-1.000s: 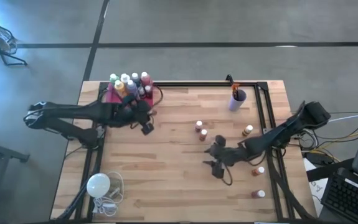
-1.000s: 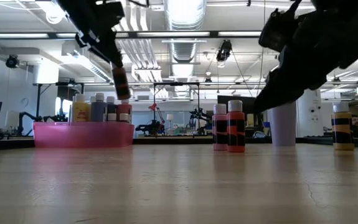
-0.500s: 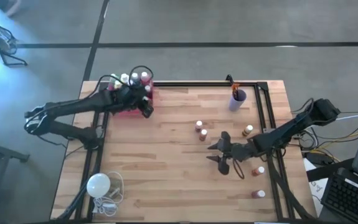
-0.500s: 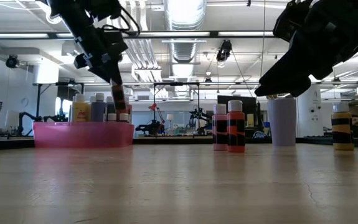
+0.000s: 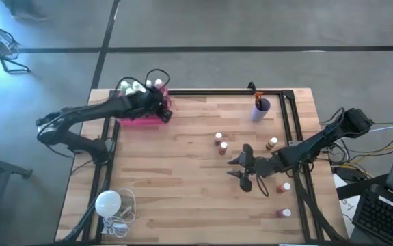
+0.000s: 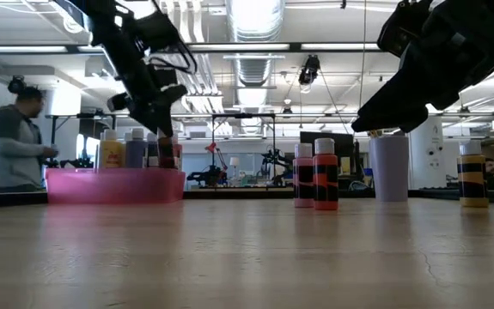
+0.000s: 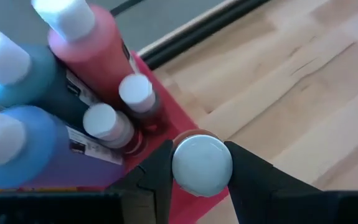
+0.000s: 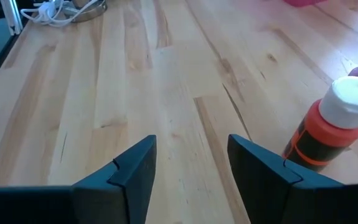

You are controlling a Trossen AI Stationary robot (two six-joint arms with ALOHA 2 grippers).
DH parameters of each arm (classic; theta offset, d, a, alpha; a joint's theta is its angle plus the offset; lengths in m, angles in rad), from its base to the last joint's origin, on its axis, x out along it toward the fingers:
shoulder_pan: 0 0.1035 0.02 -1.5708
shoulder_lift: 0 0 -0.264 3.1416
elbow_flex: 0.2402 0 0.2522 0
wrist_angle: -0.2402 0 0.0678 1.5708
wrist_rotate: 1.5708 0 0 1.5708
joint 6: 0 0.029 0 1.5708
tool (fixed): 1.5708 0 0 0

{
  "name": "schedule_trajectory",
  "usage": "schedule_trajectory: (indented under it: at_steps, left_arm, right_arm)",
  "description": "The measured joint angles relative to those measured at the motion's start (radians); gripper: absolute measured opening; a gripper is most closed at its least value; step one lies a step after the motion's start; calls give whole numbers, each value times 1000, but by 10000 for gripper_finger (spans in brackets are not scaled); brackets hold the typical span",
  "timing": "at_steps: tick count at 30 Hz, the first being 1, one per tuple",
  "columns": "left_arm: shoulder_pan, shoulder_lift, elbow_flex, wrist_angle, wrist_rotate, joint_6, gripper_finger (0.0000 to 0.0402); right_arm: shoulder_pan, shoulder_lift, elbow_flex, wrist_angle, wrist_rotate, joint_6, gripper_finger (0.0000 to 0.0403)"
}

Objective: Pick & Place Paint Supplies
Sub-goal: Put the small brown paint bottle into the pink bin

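My left gripper stands over the near right corner of the pink tray, shut on a tiny reddish white-capped bottle. The tray holds larger white-capped bottles and two tiny ones. My right gripper hangs open above the table's right half. An orange-and-dark bottle stands beside it. More small bottles stand on the wood: two at mid-table and others near the right edge. My left gripper pinches the tiny bottle between its two fingers, one on each side of the white cap. The fingers come from above, pointing down. The bottle stays upright, its lower part behind the tray's wall; whether it rests on the tray's floor I cannot tell.
A purple cup with brushes stands near the far right corner. A white bulb with its cord lies at the near left corner. Black rails run along the table's sides. Beyond the table a person shows in the low view.
My left gripper has carried the tiny bottle toward the far edge, to the tray, and lowered it until its lower part sits behind the tray wall. My right gripper has shifted a little toward the right edge and up, then kept still. A person has walked into view behind.
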Motion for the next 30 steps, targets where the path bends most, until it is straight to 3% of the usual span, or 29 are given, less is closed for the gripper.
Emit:
schedule_trajectory:
  at_steps: [16,30]
  left_arm:
    - [79,143,0,62,6,-50,127]
    - [102,223,5,119,-1,-79,127]
  right_arm:
    - [0,43,0,9,0,-1,212]
    - [0,41,0,9,0,-4,182]
